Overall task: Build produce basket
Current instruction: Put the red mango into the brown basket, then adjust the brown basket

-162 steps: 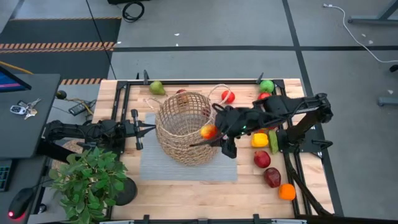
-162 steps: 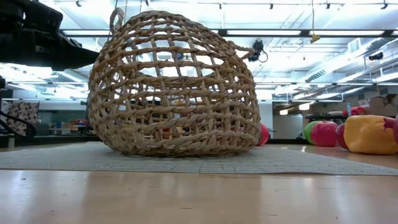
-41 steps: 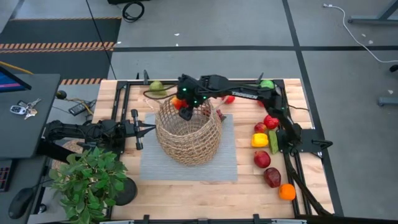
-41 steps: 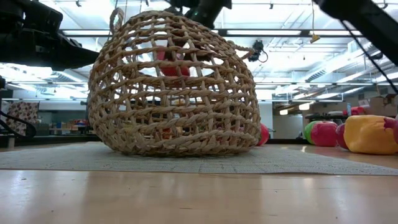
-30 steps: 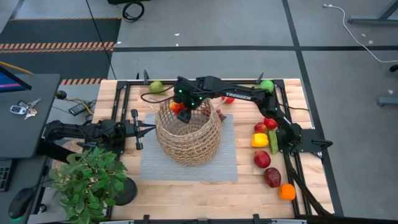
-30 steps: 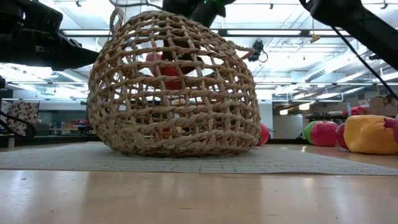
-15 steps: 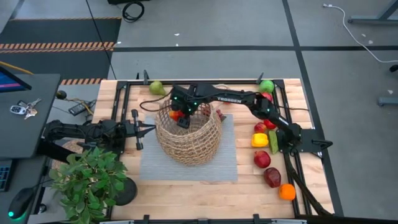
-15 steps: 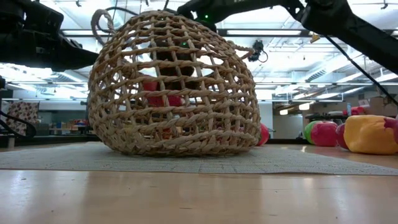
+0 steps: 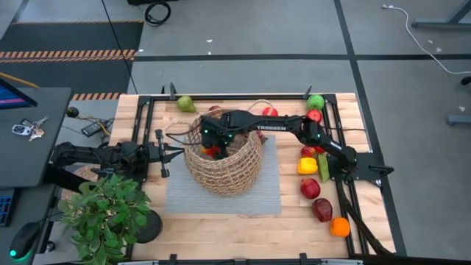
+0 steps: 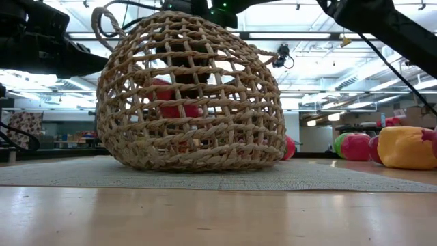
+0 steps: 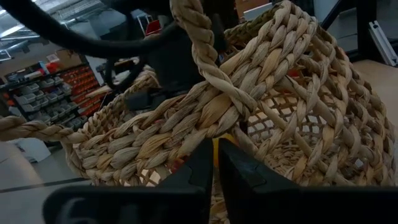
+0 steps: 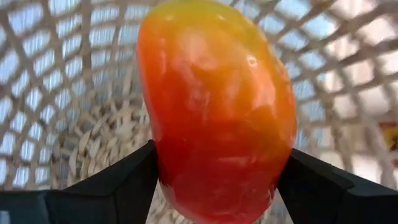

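**A lab floor with a workshop behind it**

I'm working in a robotics lab. My wooden table (image 9: 221, 221) sits in a black metal frame on bare grey concrete (image 9: 257, 29) crossed by hazard-striped tape (image 9: 66, 54). Looking level across, I see strip ceiling lights (image 10: 300, 35) and shelves of parts bins (image 11: 37, 93) in an open room.
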Available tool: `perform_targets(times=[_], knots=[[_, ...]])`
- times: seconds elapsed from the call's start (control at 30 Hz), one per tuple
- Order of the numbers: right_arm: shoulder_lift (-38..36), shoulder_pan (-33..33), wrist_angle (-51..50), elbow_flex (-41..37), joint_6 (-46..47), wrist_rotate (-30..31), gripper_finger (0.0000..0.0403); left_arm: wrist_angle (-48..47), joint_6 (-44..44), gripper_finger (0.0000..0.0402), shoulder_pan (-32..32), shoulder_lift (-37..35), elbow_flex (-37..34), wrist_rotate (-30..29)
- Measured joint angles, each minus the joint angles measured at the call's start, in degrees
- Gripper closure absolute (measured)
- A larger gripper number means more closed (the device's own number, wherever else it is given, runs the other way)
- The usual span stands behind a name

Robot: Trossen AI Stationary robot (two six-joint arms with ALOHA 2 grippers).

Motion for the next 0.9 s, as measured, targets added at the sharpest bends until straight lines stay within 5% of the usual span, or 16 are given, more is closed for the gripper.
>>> perform_targets(times=[0.5, 0.9], knots=[[-0.1, 0.8, -5.5, -4.9, 0.3, 0.0, 0.01, 0.0, 0.0, 0.037, 0.0, 0.0, 0.0, -0.1], [-0.1, 0.8, -5.6, -5.2, 0.9, 0.0, 0.0041, 0.0, 0.0, 0.0373, 0.0, 0.0, 0.0, -0.1]])
